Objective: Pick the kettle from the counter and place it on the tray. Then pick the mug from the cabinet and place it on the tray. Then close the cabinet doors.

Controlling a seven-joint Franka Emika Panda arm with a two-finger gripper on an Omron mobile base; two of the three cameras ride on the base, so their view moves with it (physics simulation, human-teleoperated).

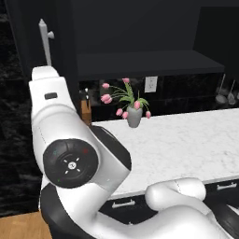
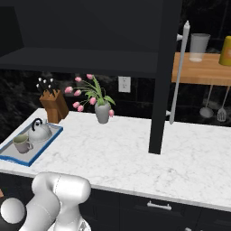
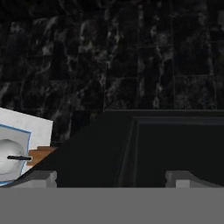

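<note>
While doors (image 2: 159,81) hang open, vase (image 2: 103,112) stands midcounter

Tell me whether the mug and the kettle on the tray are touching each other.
Cannot tell. In the right base view the mug stands just in front of the kettle on the tray, and their outlines meet, hiding any gap.

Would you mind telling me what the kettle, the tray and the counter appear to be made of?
The kettle looks like polished metal: silver-grey dome with soft highlights, thin black handle. The tray seems plastic or painted metal, judging by its flat grey floor and uniform bright blue rim; I cannot tell which. The counter looks like white marble, faintly grey-veined with a smooth finish.
</note>
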